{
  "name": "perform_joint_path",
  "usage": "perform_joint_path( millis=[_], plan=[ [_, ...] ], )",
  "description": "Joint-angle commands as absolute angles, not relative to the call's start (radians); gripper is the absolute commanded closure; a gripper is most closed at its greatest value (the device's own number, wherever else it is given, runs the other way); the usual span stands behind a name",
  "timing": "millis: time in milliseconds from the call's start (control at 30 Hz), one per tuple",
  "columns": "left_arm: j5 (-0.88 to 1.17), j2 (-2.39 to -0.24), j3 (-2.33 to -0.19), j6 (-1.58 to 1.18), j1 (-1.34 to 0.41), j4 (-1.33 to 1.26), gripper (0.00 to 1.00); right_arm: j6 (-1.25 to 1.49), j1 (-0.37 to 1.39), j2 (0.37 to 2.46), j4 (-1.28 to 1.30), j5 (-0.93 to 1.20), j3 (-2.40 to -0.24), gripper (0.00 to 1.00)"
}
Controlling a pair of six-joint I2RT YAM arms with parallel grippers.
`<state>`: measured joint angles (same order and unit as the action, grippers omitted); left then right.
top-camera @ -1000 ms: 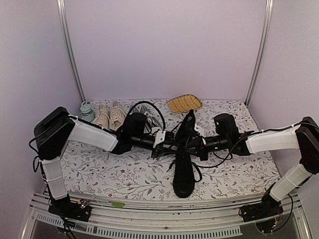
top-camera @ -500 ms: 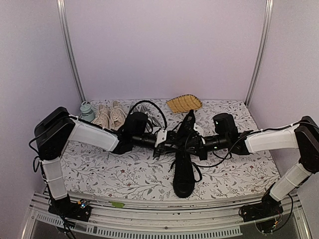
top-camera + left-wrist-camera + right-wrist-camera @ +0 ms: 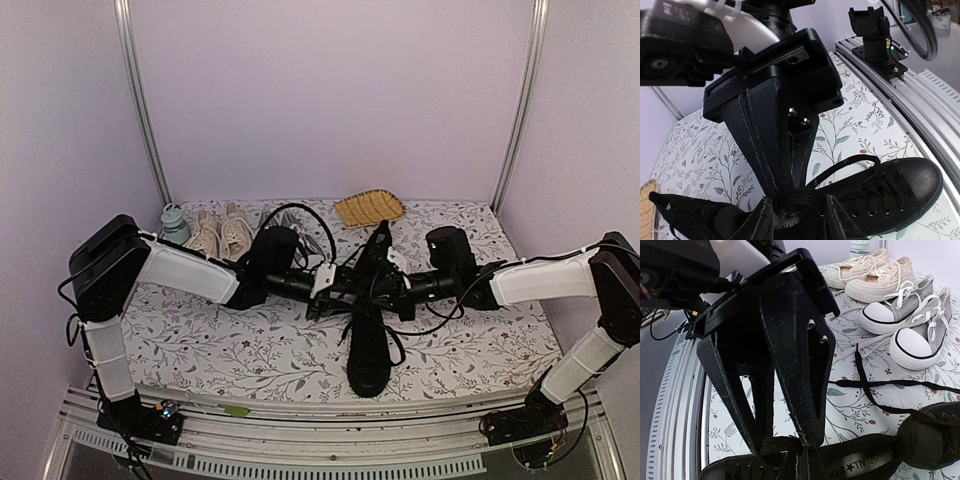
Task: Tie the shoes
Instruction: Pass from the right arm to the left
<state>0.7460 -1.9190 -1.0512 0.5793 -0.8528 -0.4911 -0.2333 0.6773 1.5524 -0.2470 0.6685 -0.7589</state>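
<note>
Purple walls close in a worktop [image 3: 200,340] covered by a cloth with little leaves and flowers. Right in the middle lie the black shoes [image 3: 369,350] — one points its toe at the near edge, and the other sits just behind it, tipped up toward the back.

Both arms reach in from the sides and meet over the near shoe, where its laces [image 3: 795,197] are. The left gripper [image 3: 348,294] comes in from the left. Its fingers [image 3: 800,390] are partly open around a thick bit of lace at their tips. The right gripper [image 3: 378,291] comes in from the other side. Its fingers [image 3: 765,145] are pressed together and pinch the same bunch of lace. The two sets of tips are almost touching.

One loose lace loops up by the side of the near shoe, and another long end lies flat across the cloth.

At the back left sit a beige pair [image 3: 222,232] and, beside it, a grey pair with white toes [image 3: 910,325] — both apart from the black ones. A small pale bottle [image 3: 174,222] stands next to the beige pair. A yellow woven mat [image 3: 369,208] lies at the back.
</note>
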Motion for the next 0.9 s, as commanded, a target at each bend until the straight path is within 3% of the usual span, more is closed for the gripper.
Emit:
perform_joint_path(
  millis=[0,100,267,600,867],
  plan=[
    [0.741,-1.916,-1.069,0.565,-0.862,-0.495,0.7,-0.247,0.672,1.562,-0.25,0.674,-0.784,1.0],
    [0.744,-1.913,-1.067,0.555,-0.863,-0.503,0.78,-0.248,0.672,1.565,-0.249,0.672,-0.784,0.99],
    [0.744,-1.914,-1.053,0.526,-0.865,-0.543,1.0,-0.247,0.672,1.563,-0.241,0.659,-0.787,0.98],
    [0.585,-1.913,-0.972,0.422,-0.887,-0.694,1.0,-0.123,0.672,1.46,-0.01,0.541,-0.785,0.6],
    [0.499,-1.908,-0.891,0.326,-0.912,-0.821,1.0,0.248,0.643,1.371,0.325,0.293,-0.813,0.5]
  ],
)
